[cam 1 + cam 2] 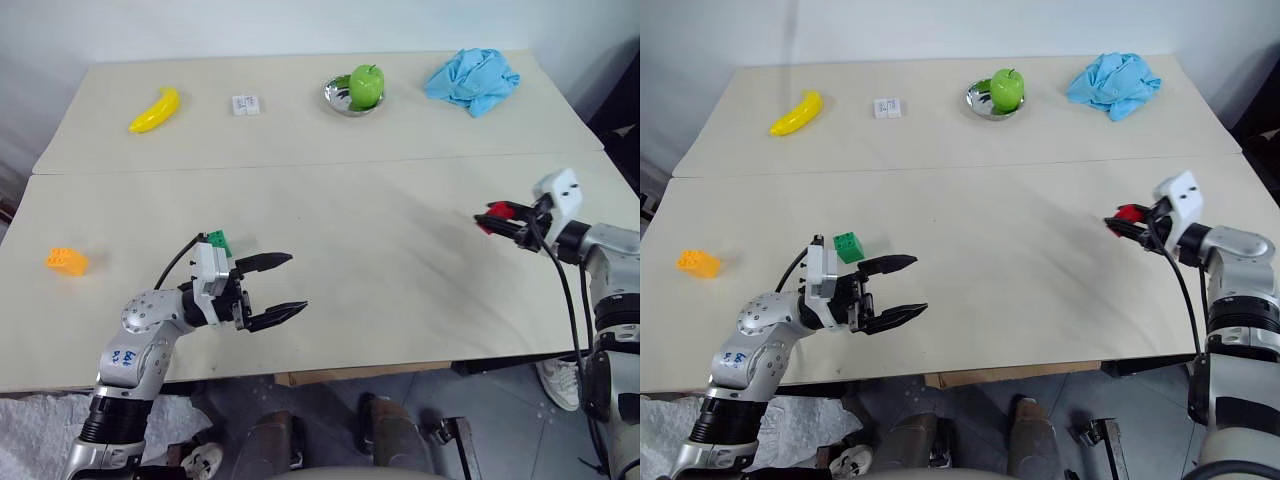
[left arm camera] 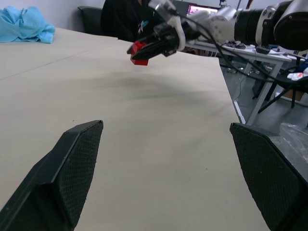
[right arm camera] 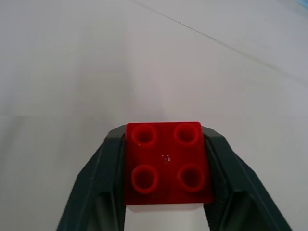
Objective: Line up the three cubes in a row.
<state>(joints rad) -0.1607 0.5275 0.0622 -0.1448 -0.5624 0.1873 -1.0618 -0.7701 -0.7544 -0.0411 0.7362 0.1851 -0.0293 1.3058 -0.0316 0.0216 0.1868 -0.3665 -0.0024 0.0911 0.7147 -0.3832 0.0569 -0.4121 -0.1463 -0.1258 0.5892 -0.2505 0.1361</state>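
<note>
1. Right wrist view: red cube clamped between the two fingers of the right gripper, four studs facing the camera, held clear above the pale tabletop.
2. Head views: right gripper raised at the right side of the tabletop, red cube at its tip.
3. Left gripper low over the near-left part of the tabletop, fingers spread wide apart with nothing between them.
4. Green cube on the tabletop just beside the left wrist, behind the gripper.
5. Orange cube near the left edge, well apart from the green one and far from the red one.
6. Along the far side, from left to right: yellow banana, small white box, green apple in a shiny metal dish, crumpled blue cloth.
7. Left wrist view: right gripper with the red cube seen across the tabletop, between the two open left fingers.
</note>
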